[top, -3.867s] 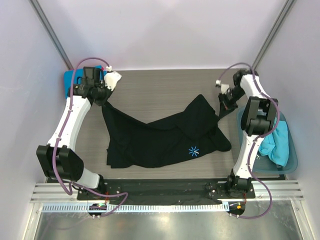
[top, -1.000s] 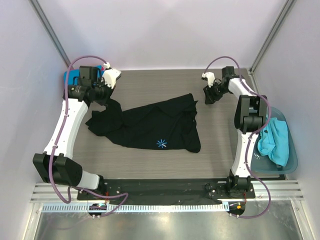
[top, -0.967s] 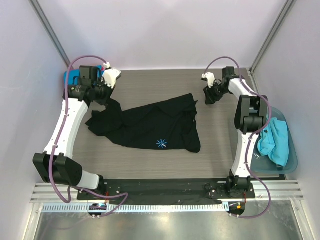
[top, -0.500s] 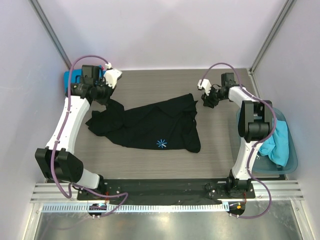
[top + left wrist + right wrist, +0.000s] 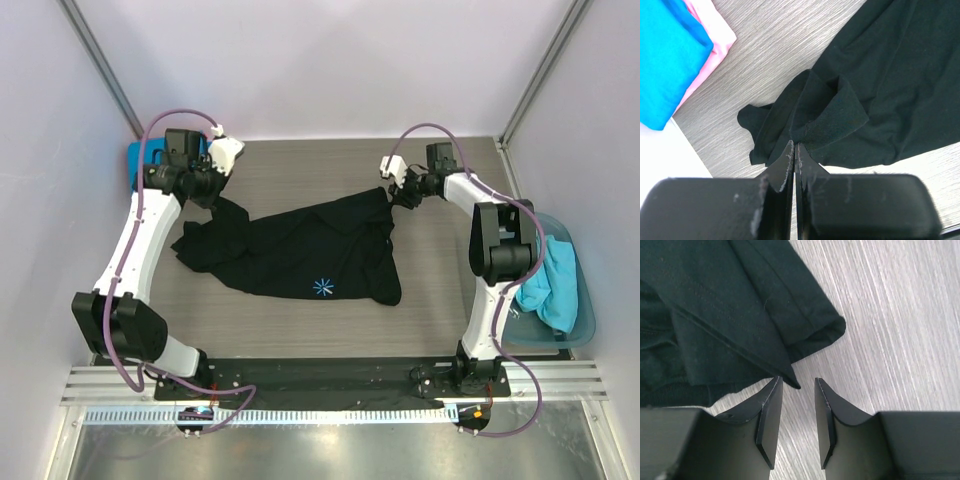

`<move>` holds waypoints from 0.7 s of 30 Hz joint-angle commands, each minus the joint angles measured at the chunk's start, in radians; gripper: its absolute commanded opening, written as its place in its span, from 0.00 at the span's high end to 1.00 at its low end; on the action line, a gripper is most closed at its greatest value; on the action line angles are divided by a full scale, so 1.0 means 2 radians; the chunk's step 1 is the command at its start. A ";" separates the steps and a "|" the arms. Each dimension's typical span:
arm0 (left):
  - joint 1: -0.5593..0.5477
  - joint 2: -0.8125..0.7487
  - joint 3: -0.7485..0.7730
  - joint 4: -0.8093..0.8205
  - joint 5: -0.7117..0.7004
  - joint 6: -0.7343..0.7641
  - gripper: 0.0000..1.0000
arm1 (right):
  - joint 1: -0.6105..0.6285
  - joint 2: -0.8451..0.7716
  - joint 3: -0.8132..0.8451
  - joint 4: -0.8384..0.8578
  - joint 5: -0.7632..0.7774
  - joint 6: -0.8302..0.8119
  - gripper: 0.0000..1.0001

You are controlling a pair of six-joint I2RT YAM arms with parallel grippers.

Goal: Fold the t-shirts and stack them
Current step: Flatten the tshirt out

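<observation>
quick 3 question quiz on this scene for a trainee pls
1. True or false: the left gripper is shut on the black shirt.
2. Where is the turquoise shirt? A: flat on the table. B: in the tub. C: under the black shirt.
3. Fill the gap: the blue shirt lies on the ___ shirt.

Key: 1 true; 2 B; 3 pink.
</observation>
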 commanded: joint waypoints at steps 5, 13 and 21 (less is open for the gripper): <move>0.002 0.005 0.016 0.018 -0.010 0.006 1.00 | 0.006 0.011 0.036 -0.007 -0.007 -0.013 0.63; 0.002 0.016 0.024 0.019 -0.011 0.005 1.00 | 0.005 -0.011 0.010 -0.060 0.003 -0.110 0.64; 0.002 0.028 0.037 0.021 -0.013 0.002 1.00 | 0.010 -0.005 0.006 -0.053 0.003 -0.121 0.63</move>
